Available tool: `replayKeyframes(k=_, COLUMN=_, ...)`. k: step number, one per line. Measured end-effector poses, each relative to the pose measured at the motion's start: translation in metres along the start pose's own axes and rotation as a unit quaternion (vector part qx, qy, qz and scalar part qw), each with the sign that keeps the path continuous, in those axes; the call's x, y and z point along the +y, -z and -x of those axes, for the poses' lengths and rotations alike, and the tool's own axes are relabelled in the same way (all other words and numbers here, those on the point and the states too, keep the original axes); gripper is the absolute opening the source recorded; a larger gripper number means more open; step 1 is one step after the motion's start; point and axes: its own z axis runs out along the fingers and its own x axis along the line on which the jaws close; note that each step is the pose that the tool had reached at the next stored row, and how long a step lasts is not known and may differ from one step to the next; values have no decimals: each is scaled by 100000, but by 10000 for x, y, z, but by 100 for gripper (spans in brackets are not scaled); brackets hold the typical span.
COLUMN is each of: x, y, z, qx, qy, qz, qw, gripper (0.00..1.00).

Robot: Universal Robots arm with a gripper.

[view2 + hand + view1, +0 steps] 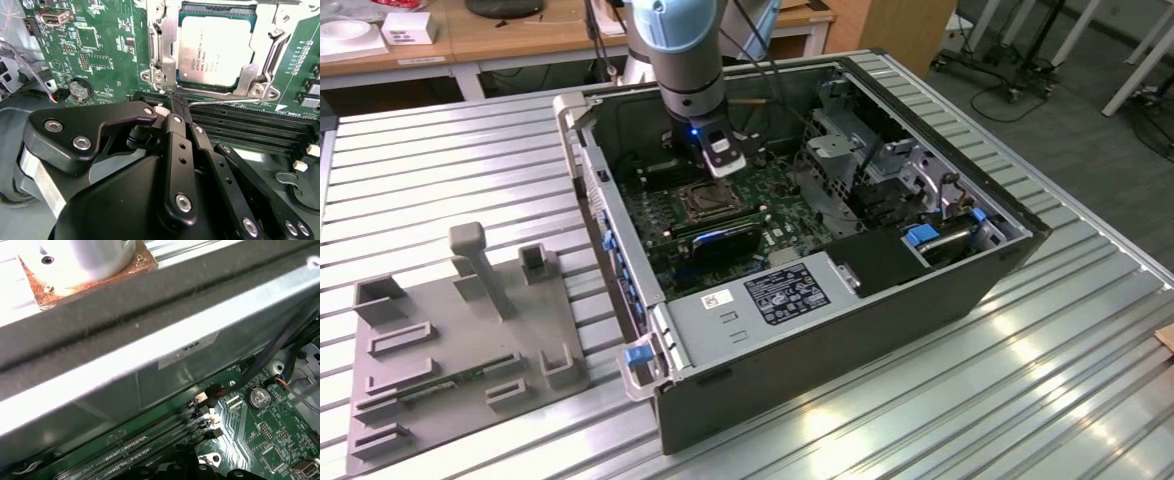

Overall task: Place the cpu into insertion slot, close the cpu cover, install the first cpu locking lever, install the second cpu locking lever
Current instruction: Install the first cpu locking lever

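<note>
In the second wrist view the pale silvery cpu (215, 50) lies flat in its socket, and the silvery cpu cover (166, 45) lies down around it as a frame. A thin wire locking lever (225, 101) runs along the socket's near edge. My black gripper (176, 106) is shut, and its tips touch the end of that wire. In the exterior view the gripper (720, 166) hangs inside the open computer case, just behind the insertion slot (707, 198) on the green motherboard.
Black memory slots (250, 127) lie beside the socket, and a coin battery (80, 89) sits on the board. The case wall (150, 355) stands close by. A drive cage (854, 160) fills the case's right. A grey fixture plate (454, 340) lies on the table at the exterior view's left.
</note>
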Motion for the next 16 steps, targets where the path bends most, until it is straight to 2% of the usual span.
replayKeyframes(k=7, x=44, y=-12, z=-27, qx=-73, qy=-194, qz=-24, qw=100000, gripper=11)
replayKeyframes(k=8, x=55, y=-18, z=-34, qx=-14, qy=-234, qz=80, qw=100000, gripper=11)
replayKeyframes(k=10, x=69, y=-21, z=-43, qx=-109, qy=-282, qz=-12, qw=100000, gripper=11)
replayKeyframes(k=16, x=73, y=-21, z=-46, qx=-129, qy=-354, qz=-41, qw=99999, gripper=11)
